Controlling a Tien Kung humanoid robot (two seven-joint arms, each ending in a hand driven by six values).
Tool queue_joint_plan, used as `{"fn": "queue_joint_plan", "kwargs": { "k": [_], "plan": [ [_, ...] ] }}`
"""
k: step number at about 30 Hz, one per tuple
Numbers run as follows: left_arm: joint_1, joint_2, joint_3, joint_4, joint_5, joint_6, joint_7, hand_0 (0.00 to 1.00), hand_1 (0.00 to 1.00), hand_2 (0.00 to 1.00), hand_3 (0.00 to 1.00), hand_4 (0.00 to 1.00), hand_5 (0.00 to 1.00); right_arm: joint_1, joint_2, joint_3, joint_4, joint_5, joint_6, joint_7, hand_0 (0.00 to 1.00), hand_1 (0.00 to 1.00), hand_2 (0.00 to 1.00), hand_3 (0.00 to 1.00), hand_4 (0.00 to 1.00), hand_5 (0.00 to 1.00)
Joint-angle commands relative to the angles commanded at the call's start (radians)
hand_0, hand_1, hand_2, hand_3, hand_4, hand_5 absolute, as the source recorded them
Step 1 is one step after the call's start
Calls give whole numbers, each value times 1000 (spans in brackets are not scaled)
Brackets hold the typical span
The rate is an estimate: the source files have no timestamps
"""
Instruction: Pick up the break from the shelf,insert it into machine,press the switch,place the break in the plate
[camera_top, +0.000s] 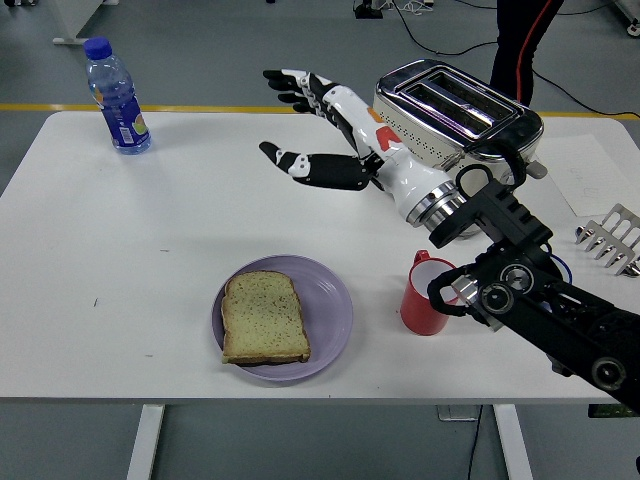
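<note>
Bread slice (264, 317) flat on purple plate (330, 300), bench (150, 250); right hand (330, 135) raised beside toaster (455, 130), fingers (290, 85) spread, empty.

Water bottle (116, 96) upright far left; red cup (424, 300) near plate; person's legs (520, 45) beyond table

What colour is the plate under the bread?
Light purple plate, clearest in the head view.

One bread slice (264, 317), plate (330, 300), toaster (455, 120), bottle (116, 96), red cup (425, 296).
</note>
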Motion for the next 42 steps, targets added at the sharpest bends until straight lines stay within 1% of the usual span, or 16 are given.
{"fn": "queue_joint_plan", "kwargs": {
  "k": [3,4,6,8,9,10,15,16,18,22,25,30,33,36,39,42],
  "plan": [
    [1,-1,-2,0,1,1,0,677,698,687,557,285,868,-23,-14,87,61,130,35,86,802,787,797,746,662,214],
    [1,-1,-2,0,1,1,0,677,697,688,557,284,867,-34,-20,124,78,175,45,117,759,741,736,699,604,215],
    [2,-2,-2,0,1,1,0,677,697,688,557,284,867,-44,-25,173,88,260,56,148,759,741,736,699,604,215],
    [2,-3,-3,0,0,2,1,677,697,688,557,284,867,-59,-39,234,89,344,80,174,759,741,736,699,604,215],
    [2,-3,1,0,-6,3,0,677,697,688,557,284,867,-69,-50,267,85,390,92,184,759,741,736,699,604,215],
    [2,-3,3,0,-9,4,0,677,696,687,557,284,866,-78,-60,292,80,429,102,191,749,726,731,698,589,253],
    [2,-4,2,0,-9,4,-1,677,696,687,557,284,866,-139,-108,425,53,637,147,225,749,726,731,698,589,253],
    [2,-4,2,0,-9,4,-1,677,697,687,557,283,864,-148,-115,447,49,672,151,230,749,726,734,701,572,277],
    [3,-4,1,0,-7,4,-1,677,697,687,557,283,864,-174,-134,499,32,745,151,255,749,726,734,701,572,277],
    [4,-4,-3,0,-1,4,-1,677,697,687,557,283,864,-237,-179,612,-31,913,124,319,749,726,734,701,572,277],
    [5,-4,-5,0,2,5,0,677,696,687,557,284,864,-270,-195,674,-72,1019,120,334,749,726,737,699,591,266],
    [12,-6,-13,0,9,8,-1,677,697,686,557,283,866,-350,-220,790,-181,1102,126,327,759,729,746,698,576,249],
    [18,-9,-21,0,16,10,0,677,697,686,557,283,866,-396,-229,852,-250,1149,116,316,759,729,746,698,576,249],
    [23,-10,-25,0,20,10,0,677,696,687,557,283,867,-429,-234,889,-290,1157,114,305,762,731,748,680,554,267],
    [29,-11,-31,0,27,11,0,677,696,687,557,283,867,-472,-239,917,-326,1154,116,270,762,731,748,680,554,267],
    [32,-12,-35,0,31,11,1,677,695,687,557,282,866,-495,-240,927,-347,1150,117,238,762,731,751,672,544,280]
  ]
}}
